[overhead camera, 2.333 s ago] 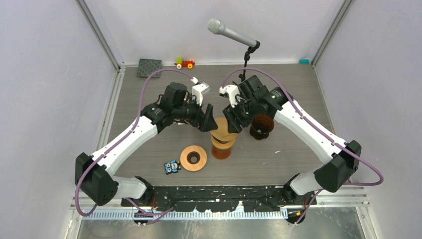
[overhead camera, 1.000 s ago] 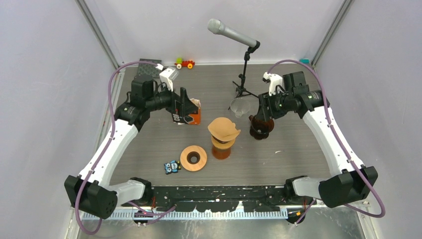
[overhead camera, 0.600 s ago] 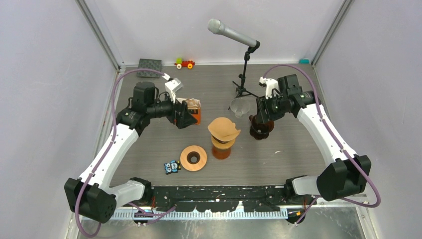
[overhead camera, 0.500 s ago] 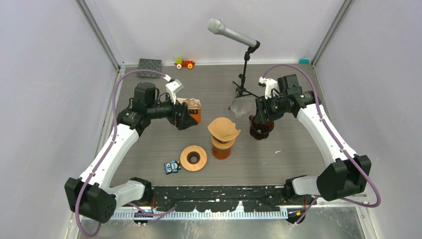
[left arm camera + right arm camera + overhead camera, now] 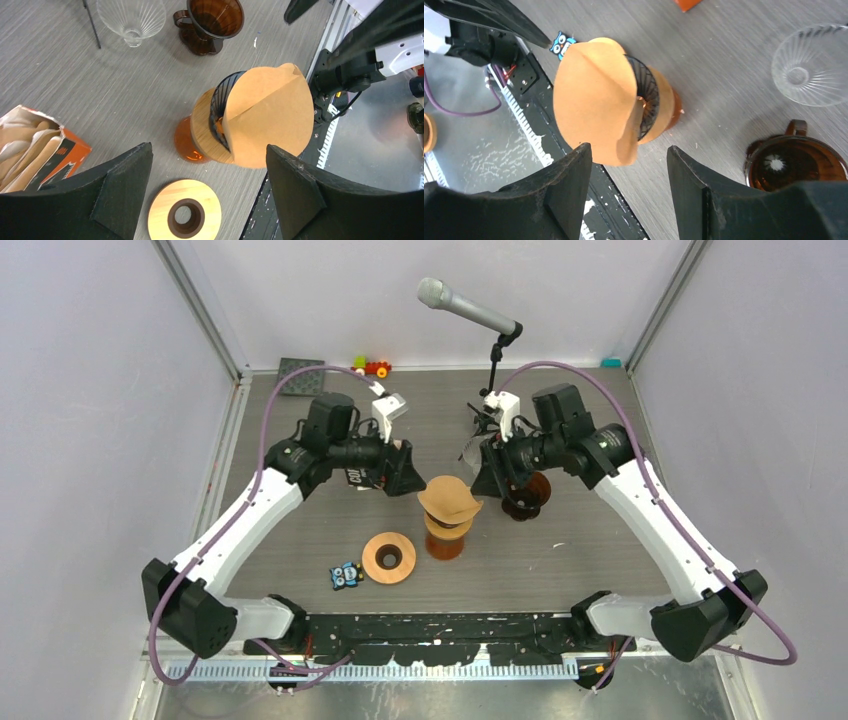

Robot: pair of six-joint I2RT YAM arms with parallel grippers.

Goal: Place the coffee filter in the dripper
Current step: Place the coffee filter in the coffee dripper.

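The left pincer (image 5: 412,478) is wide open and holds nothing. It hangs just to the left of the dripper (image 5: 447,530), and its two black fingers (image 5: 125,190) point down and in at it. The right pincer (image 5: 482,478) is open too, with nothing in it, just to the right of the dripper. The brown coffee filter (image 5: 450,498) sits on top of the dripper. It is still folded, sticks up out of the top and leans a bit. No finger touches it.

Each arm goes up from its base, bends at the elbow and reaches in toward the dripper, so the two make a tent shape over it. A wooden ring (image 5: 389,558) lies near the dripper's front left. A dark brown cup (image 5: 525,495) stands to the dripper's right.
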